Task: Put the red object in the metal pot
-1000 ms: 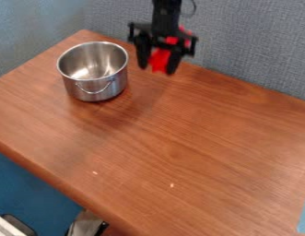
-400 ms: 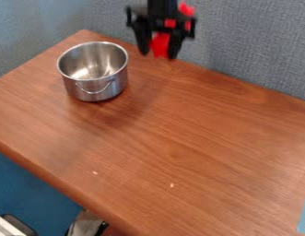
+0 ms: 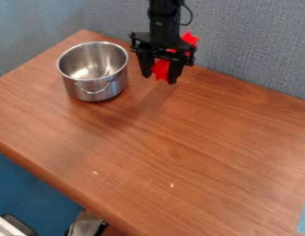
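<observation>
While the pincer point(image 3: 161, 72) clamps the red object point(image 3: 177, 51), nothing blocks the metal pot point(image 3: 92, 70) beside it.

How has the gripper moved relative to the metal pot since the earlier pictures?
Yes. The gripper, shut on the red object, rose, then dropped back lower, staying right of the metal pot.

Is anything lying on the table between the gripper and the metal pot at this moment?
No. In the camera view, only bare wooden table separates the gripper, shut on the red object, from the metal pot.
</observation>
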`<move>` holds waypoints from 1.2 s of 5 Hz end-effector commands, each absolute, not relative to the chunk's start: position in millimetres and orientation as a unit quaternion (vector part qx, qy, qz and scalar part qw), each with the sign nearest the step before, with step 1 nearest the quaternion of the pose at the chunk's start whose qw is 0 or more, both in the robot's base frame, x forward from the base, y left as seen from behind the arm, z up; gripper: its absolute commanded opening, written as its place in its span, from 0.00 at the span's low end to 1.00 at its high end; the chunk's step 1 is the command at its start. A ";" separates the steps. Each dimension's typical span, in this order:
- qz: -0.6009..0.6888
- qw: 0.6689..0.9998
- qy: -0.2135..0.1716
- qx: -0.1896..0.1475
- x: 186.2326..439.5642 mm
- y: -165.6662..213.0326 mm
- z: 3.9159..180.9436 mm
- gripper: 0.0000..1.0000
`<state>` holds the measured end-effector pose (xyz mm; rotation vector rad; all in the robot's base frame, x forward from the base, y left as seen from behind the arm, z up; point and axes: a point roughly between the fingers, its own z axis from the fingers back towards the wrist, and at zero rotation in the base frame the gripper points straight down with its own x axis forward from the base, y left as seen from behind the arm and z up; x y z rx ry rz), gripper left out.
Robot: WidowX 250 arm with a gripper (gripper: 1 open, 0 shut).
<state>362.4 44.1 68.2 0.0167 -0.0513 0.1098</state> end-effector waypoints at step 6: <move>0.108 0.991 -0.070 0.036 367.1 52.9 135.0 0.00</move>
